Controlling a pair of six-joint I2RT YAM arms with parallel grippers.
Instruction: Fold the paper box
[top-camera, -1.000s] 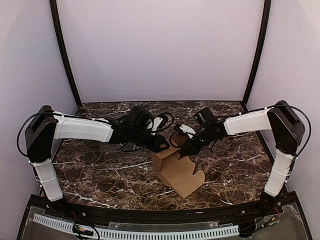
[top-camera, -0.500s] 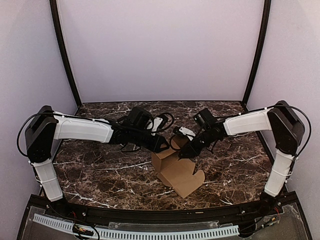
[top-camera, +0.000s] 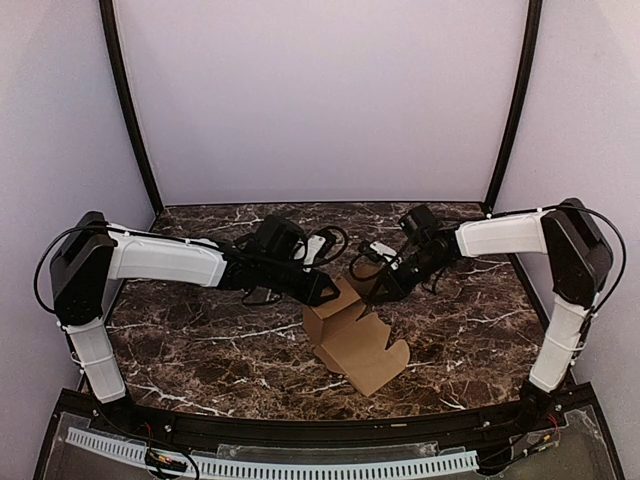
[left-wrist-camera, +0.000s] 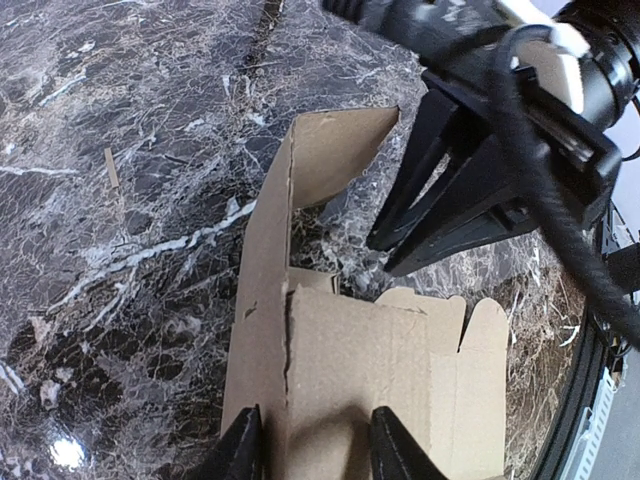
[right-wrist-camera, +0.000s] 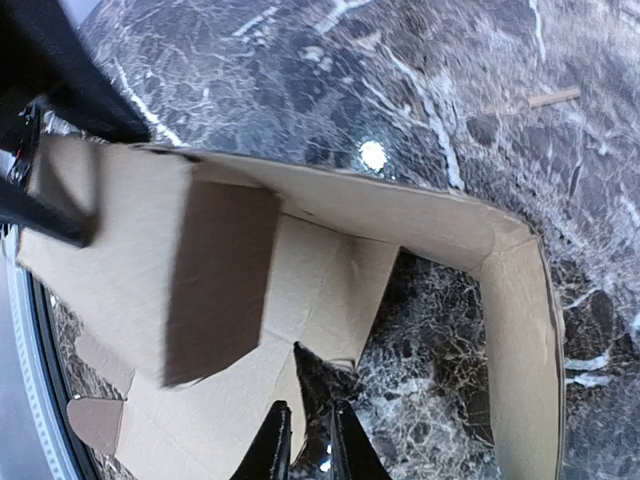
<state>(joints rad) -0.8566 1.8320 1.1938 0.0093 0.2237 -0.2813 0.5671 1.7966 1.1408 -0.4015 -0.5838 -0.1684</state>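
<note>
The plain brown cardboard paper box (top-camera: 355, 345) lies just below the middle of the overhead frame, on the dark, white-veined marble table (top-camera: 190, 340). It is half formed. Its nearest part is a flat sheet with rounded tabs toward the lower right. Behind that, panels stand up along their creases into an open-sided corner.

In the left wrist view the left gripper (left-wrist-camera: 317, 440) sits at the bottom edge. Its fingers straddle a raised panel, and the cardboard shows through the wide gap between them, so it is not clamped on the box. Just beyond, the right gripper (right-wrist-camera: 305, 445) hangs over the box's open far side, fingers drawn almost together with only a slit between them.

Marble stretches wide to the left and right of the box. A black rail (top-camera: 300, 428) bounds the table along the bottom of the frame. Pale lilac walls (top-camera: 320, 100) close it in at the top and sides.
</note>
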